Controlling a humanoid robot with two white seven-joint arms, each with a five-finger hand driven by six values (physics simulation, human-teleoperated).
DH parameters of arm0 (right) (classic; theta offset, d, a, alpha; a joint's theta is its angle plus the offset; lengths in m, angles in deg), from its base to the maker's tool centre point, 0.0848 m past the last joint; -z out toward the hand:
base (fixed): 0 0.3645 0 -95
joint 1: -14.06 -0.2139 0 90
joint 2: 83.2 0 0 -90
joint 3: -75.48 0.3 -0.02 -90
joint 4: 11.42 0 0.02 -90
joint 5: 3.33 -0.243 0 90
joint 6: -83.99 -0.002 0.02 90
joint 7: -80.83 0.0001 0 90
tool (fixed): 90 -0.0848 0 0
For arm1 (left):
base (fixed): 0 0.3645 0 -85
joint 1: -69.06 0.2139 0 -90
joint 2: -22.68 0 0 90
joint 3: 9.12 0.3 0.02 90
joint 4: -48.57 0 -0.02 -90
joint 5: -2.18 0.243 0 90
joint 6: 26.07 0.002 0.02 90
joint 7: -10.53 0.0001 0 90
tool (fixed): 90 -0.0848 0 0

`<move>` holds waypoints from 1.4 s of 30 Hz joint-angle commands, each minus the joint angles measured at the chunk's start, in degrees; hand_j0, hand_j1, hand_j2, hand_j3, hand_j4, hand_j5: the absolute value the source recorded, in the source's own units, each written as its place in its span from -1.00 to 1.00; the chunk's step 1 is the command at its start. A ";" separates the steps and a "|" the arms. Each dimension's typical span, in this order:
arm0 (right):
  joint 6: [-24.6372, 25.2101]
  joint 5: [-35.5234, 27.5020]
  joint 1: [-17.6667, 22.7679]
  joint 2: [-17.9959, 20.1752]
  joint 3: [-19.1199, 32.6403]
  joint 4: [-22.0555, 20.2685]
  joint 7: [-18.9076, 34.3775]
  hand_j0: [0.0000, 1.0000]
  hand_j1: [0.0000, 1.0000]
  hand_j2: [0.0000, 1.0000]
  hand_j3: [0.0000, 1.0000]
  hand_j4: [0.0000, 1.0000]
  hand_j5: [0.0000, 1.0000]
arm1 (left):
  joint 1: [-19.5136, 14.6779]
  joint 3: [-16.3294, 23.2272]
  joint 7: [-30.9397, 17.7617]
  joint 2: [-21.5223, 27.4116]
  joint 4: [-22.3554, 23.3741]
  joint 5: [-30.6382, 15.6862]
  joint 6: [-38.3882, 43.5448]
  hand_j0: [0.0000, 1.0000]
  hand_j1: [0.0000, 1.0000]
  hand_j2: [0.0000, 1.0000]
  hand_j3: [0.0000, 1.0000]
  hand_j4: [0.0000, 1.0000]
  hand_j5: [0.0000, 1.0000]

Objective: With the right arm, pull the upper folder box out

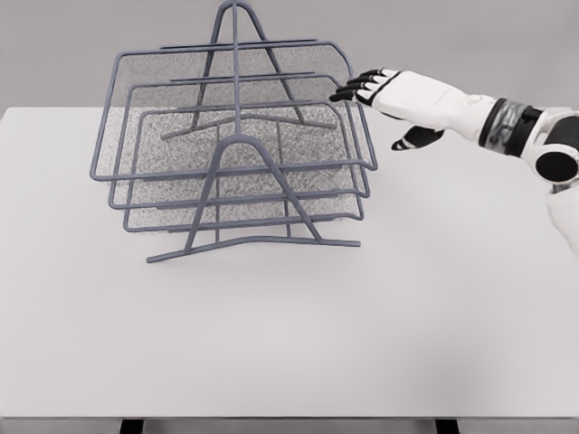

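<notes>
A blue-grey wire rack (237,237) with three stacked mesh trays stands on the white table, left of centre. The upper tray (226,113) is the widest and sits on top, its right rim near x 400. My right hand (371,90) reaches in from the right at the level of that tray's right rim. Its black fingertips (348,91) are just inside the rim's outline, partway along that side. The fingers are stretched out and the thumb (414,138) hangs below, with nothing held. The left arm is not visible.
The middle tray (344,185) and lower tray (335,212) lie under the upper one. The white table (289,334) reaches from the grey back wall to the near edge.
</notes>
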 commanded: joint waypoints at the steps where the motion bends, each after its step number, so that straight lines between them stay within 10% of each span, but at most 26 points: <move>1: 0.17 -0.35 0.00 0.06 -0.81 0.00 -0.03 1.00 1.00 1.00 1.00 1.00 1.00 | 0.00 0.01 -0.01 0.00 0.02 0.00 0.00 1.00 1.00 1.00 1.00 1.00 1.00; 42: 0.17 -0.35 2.99 10.34 -0.11 -3.26 -0.03 1.00 1.00 1.00 1.00 1.00 1.00 | 0.00 -0.07 -0.01 0.00 0.02 0.00 0.00 1.00 1.00 1.00 1.00 1.00 1.00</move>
